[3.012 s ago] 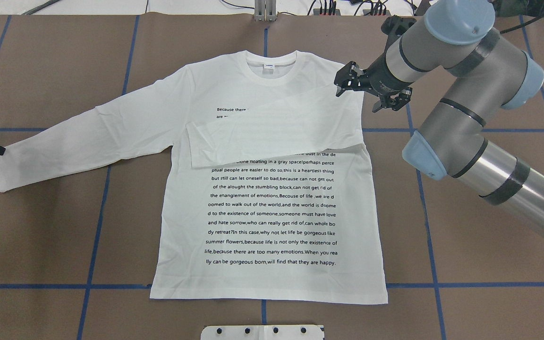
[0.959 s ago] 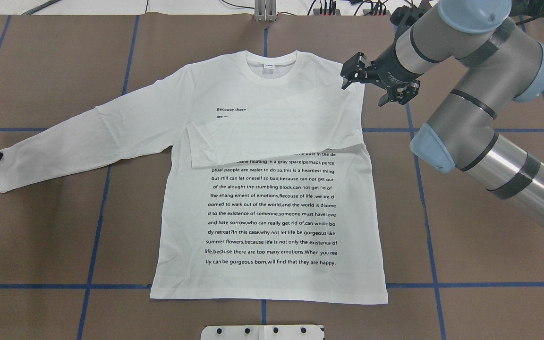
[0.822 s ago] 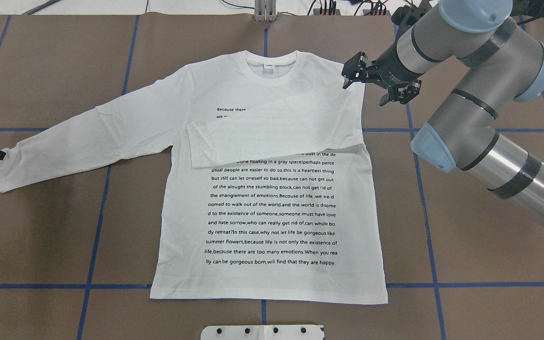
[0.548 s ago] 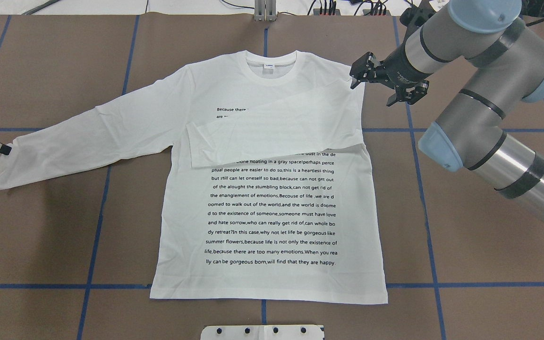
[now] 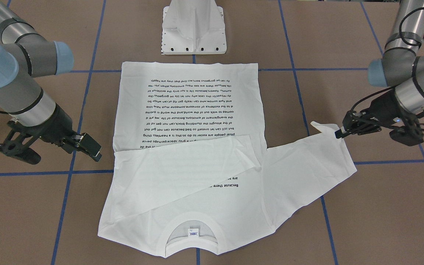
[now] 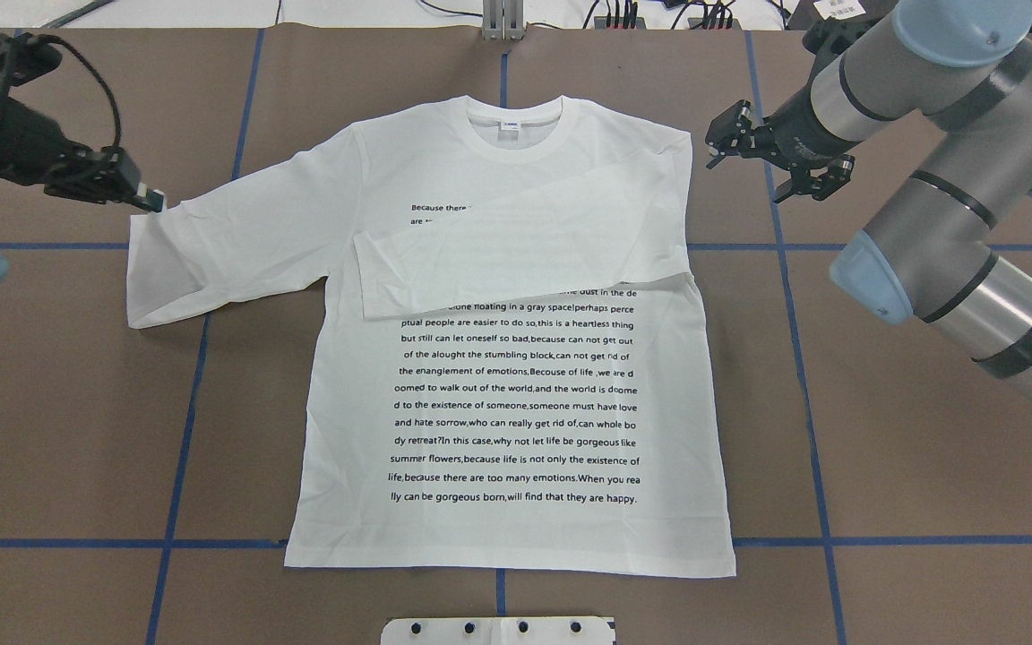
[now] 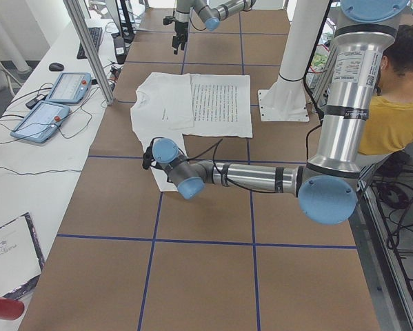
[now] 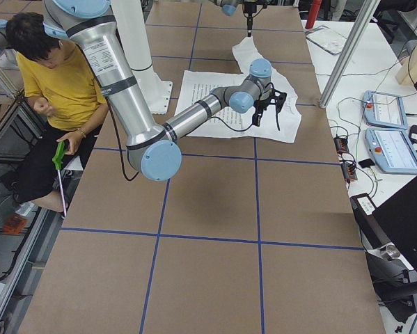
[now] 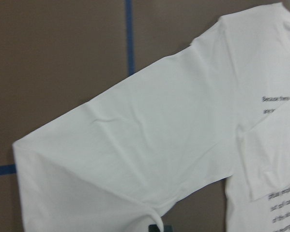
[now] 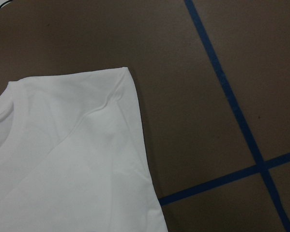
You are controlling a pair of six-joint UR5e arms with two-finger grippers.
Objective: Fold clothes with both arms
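**A:** T-shirt [image 5: 186, 110] in the front-facing view?

**B:** Flat on the table [image 5: 344, 228], print up. Its long axis runs from the hem by the pedestal [image 5: 193, 33] to the collar at the near edge. Left gripper [image 5: 339, 133] jaws pinch the outstretched sleeve's cuff.

**A:** Overhead?

**B:** Collar points away from the robot. The other sleeve lies folded across the chest. Right gripper [image 6: 720, 143] hovers just beside the shoulder, jaws apart, holding nothing.

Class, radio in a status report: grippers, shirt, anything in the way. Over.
Left gripper shut on cuff, lifted. Right gripper open, clear of shirt. Other sleeve folded across chest. Nothing in the way.
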